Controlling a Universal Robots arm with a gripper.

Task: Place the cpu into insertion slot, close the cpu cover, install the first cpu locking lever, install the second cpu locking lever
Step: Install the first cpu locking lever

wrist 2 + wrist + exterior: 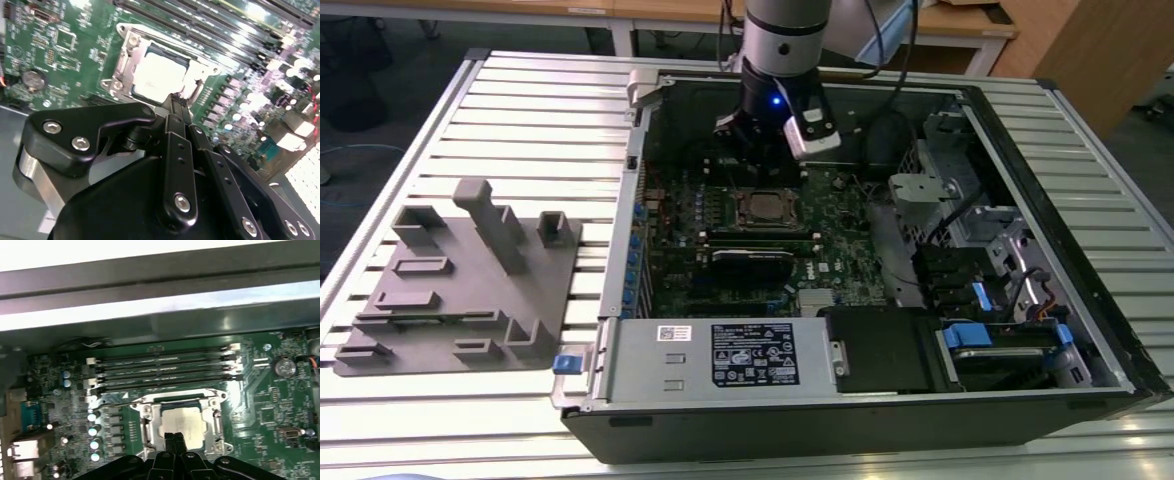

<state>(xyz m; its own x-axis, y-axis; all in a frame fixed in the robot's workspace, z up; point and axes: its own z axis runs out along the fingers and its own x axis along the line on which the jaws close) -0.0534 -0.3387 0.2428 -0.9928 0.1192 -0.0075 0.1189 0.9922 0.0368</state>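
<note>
The cpu, a silvery-tan square, sits in the insertion slot on the green motherboard. The cpu cover lies flat around it as a silver frame, the chip showing through its window. A thin shiny lever runs along the socket's side nearest the memory slots; I cannot tell if it is latched. My gripper hangs just above the socket's edge, its black fingers shut together with nothing between them. In the exterior view the gripper is inside the open case, behind the socket.
Long memory slots lie beside the socket. The case's metal walls ring the board, with a power supply in front and drive cages on the exterior view's right. A grey fixture stands on the slatted table at the exterior view's left.
</note>
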